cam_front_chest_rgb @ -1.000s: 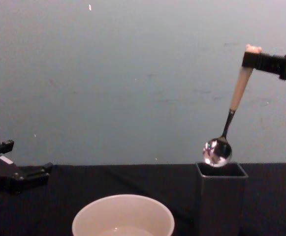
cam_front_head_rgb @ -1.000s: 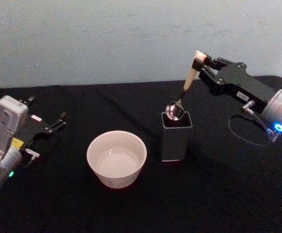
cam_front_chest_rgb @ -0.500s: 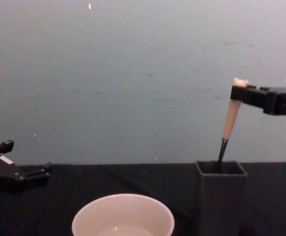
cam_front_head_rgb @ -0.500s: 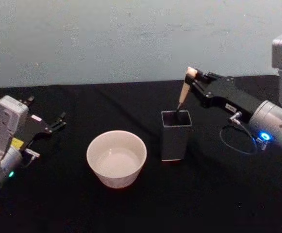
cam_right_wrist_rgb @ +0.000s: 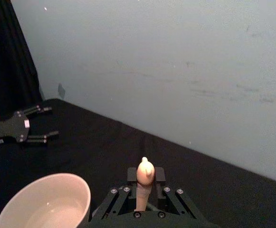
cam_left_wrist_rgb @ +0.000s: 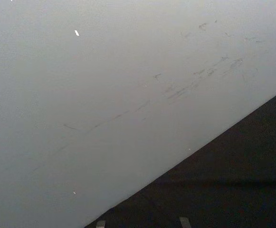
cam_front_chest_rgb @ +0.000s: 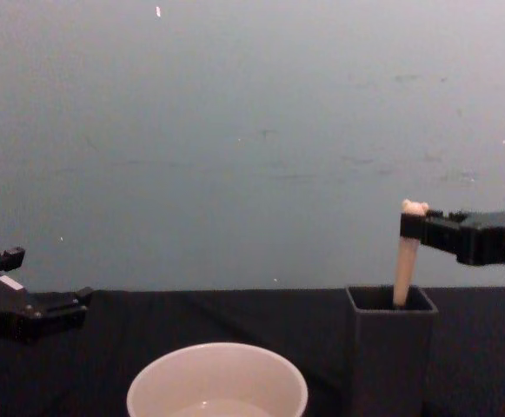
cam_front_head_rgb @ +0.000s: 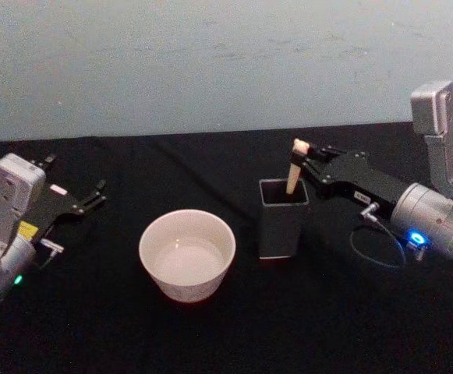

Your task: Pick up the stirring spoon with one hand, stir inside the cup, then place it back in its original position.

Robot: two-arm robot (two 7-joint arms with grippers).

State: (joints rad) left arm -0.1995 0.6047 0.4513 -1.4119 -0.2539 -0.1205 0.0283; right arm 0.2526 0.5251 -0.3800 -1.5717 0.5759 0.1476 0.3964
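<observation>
where the right pincer (cam_front_head_rgb: pixel 297 153) reaches in from the right side of the black tabletop (cam_front_head_rgb: pixel 210 335), it is clamped on the upper end of the small spoon with a cream handle and tiny bear head (cam_front_head_rgb: pixel 291 176), gripping just under the bear head. the spoon stands nearly upright, its lower part down inside the tall dark grey square-sided holder (cam_front_head_rgb: pixel 281 226), the metal bowl hidden by the walls. left of the holder and apart from it sits the wide round cream-white cup (cam_front_head_rgb: pixel 184 287), slightly nearer the robot. the left pincer (cam_front_head_rgb: pixel 92 195) sits at the far left, well apart from the cup, its fingers spread.
</observation>
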